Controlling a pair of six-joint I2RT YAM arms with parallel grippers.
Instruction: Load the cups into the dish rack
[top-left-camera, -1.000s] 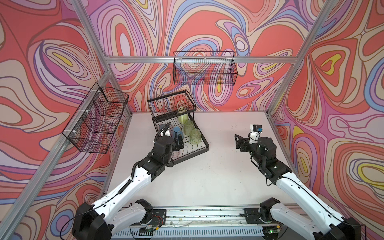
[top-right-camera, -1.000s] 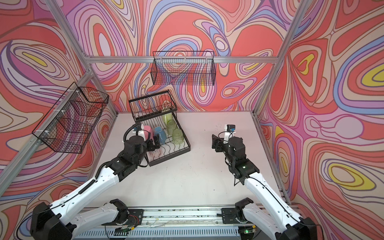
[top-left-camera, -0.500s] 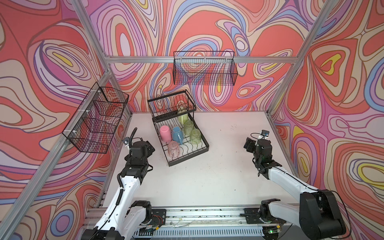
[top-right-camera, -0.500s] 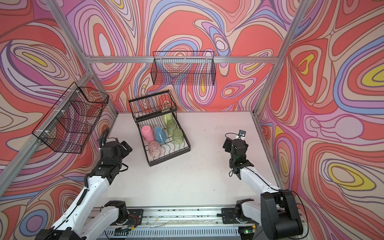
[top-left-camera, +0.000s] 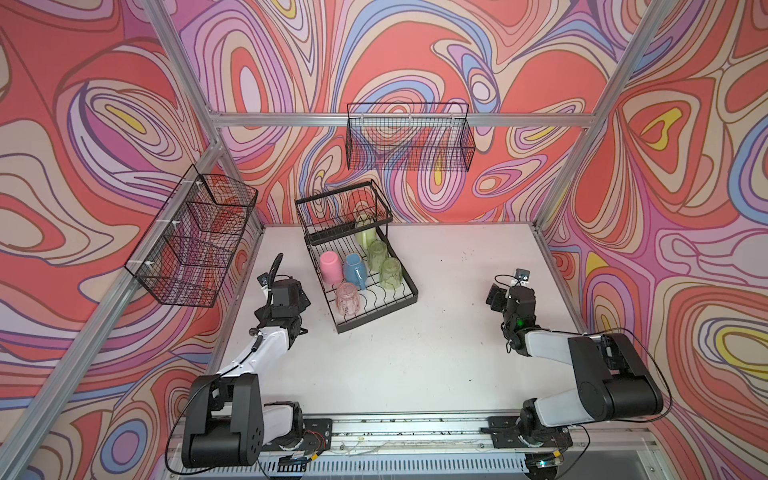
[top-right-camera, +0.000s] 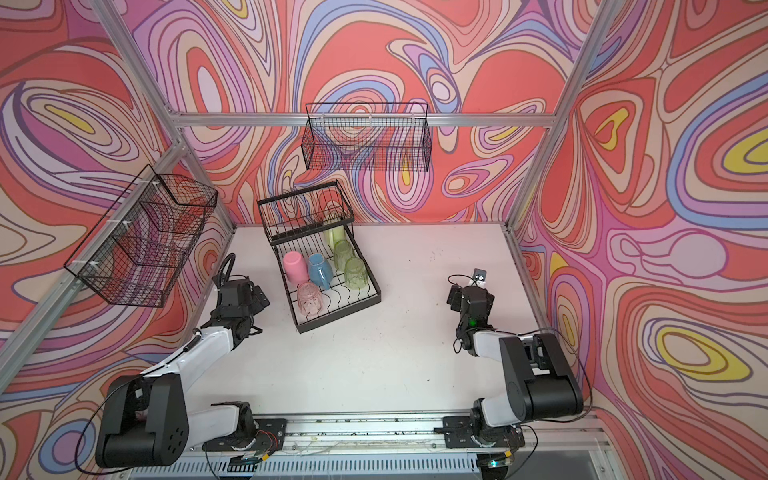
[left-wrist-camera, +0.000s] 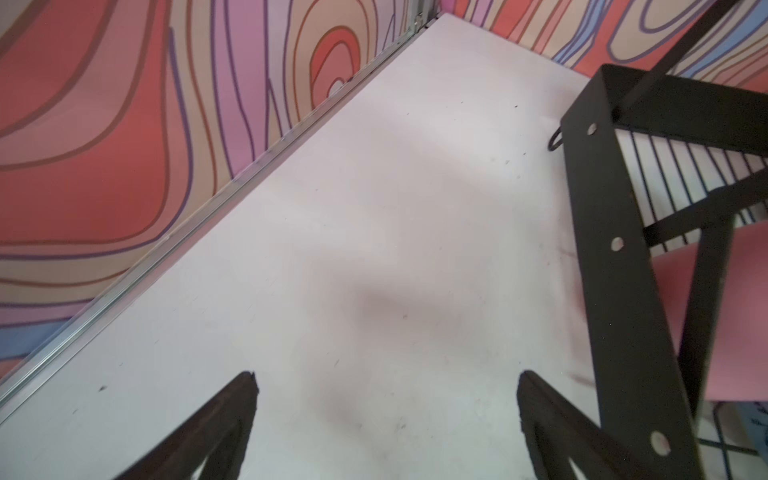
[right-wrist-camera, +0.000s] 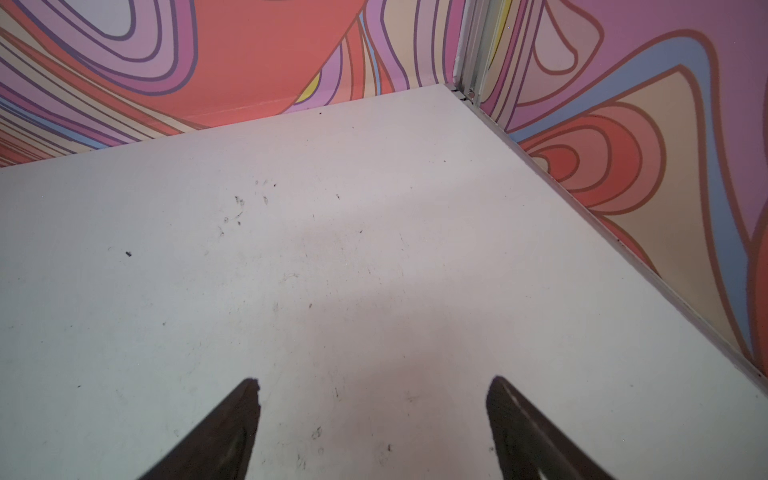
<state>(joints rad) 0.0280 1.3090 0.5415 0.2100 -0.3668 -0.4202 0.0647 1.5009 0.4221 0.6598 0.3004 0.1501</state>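
- my left claw (left-wrist-camera: 386, 374) and right claw (right-wrist-camera: 374, 379) both gape apart, empty.
- all six cups (top-left-camera: 355, 270) sit in the dish rack (top-left-camera: 378, 310); nothing seems left to load.

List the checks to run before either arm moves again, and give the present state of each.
1. All six cups are in the rack: pink cup, blue mug, green cup, other green cup, clear pink cup and pale green mug. Ok.
2. Left gripper open and empty: ok.
3. Right gripper open and empty: ok.
4. No cup left on the table: ok.
5. Left gripper apart from the rack: ok in both top views, but close.
6. Cups seated firmly between the wires: cannot tell.
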